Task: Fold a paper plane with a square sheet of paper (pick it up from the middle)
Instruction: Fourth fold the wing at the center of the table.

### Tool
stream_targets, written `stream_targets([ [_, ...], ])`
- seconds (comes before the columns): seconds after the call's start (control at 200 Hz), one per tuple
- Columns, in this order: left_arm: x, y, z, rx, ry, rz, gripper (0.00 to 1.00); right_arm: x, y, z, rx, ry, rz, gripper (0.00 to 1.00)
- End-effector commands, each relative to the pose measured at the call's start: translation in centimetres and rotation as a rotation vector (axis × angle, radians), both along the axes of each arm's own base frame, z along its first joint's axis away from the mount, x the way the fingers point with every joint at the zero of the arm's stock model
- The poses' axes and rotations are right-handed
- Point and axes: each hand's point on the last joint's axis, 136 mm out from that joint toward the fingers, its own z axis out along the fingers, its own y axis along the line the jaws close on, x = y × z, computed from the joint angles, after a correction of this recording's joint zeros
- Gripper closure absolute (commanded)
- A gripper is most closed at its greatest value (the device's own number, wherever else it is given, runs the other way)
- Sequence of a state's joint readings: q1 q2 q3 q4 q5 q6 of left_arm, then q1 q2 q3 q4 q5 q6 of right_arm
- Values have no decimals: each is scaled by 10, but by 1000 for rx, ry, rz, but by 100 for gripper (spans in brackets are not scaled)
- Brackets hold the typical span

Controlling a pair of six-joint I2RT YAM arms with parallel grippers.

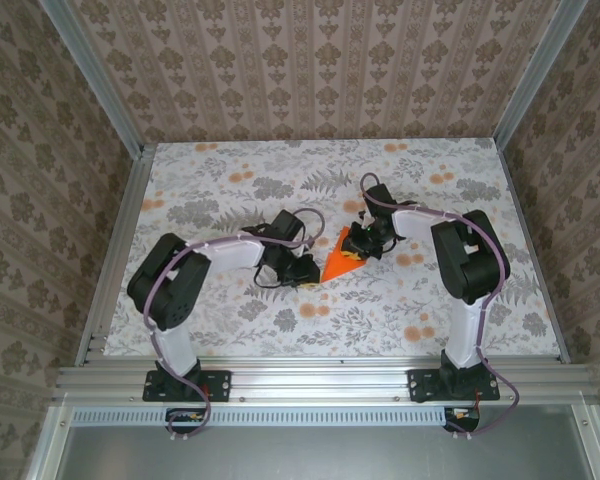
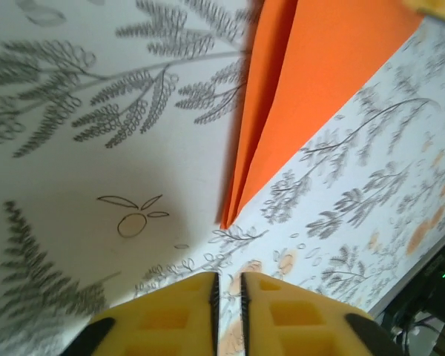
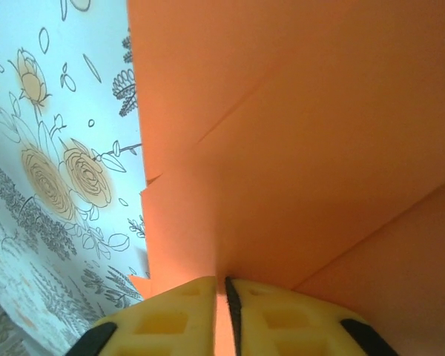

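The bright orange sheet of paper [image 1: 337,264] lies folded into a pointed wedge on the flowered table [image 1: 230,180], with creases showing in the right wrist view. My left gripper [image 1: 307,277] sits just off its lower-left tip. In the left wrist view the paper's [image 2: 319,74] tip ends a little ahead of the left gripper [image 2: 229,285], whose jaws stand a narrow gap apart with only tablecloth between. My right gripper [image 1: 359,250] is at the paper's upper-right side. Its jaws [image 3: 224,288] stand slightly apart, a strip of orange paper [image 3: 297,148] showing in the gap.
Grey leaves and pale orange flowers are printed on the tablecloth [image 2: 96,111]. Patterned walls and aluminium rails [image 1: 310,375] enclose the table. Both arms' cables loop over the middle, close to the paper.
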State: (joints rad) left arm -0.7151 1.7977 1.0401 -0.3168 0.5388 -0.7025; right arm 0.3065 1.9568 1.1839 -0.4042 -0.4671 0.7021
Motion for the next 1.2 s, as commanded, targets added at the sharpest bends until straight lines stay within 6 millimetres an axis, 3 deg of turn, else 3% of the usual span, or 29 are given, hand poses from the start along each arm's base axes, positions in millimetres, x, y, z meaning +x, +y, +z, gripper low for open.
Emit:
stream_targets([
  [0.0, 25, 5, 37, -7, -104, 63, 75, -11, -22, 1, -100, 22, -6, 76],
  [0.125, 37, 16, 49, 21, -164, 120, 64, 10, -6, 50, 21, -113, -30, 66],
  [0.235, 44, 19, 56, 34, -214, 129, 56, 12, -12, 63, 22, -158, -96, 60],
  [0.43, 54, 6, 55, 23, -258, 112, 49, 0, -40, 42, -67, -150, -216, 51],
  [0.695, 61, -12, 35, 21, -230, 110, 47, 3, -34, 20, -40, -113, -213, 51],
  [1.03, 66, -43, 13, -26, -153, 62, 47, 11, -25, 11, -10, -97, -202, 55],
  [1.2, 65, -46, 2, -11, -130, 50, 50, 13, -17, 11, 42, -109, -193, 58],
])
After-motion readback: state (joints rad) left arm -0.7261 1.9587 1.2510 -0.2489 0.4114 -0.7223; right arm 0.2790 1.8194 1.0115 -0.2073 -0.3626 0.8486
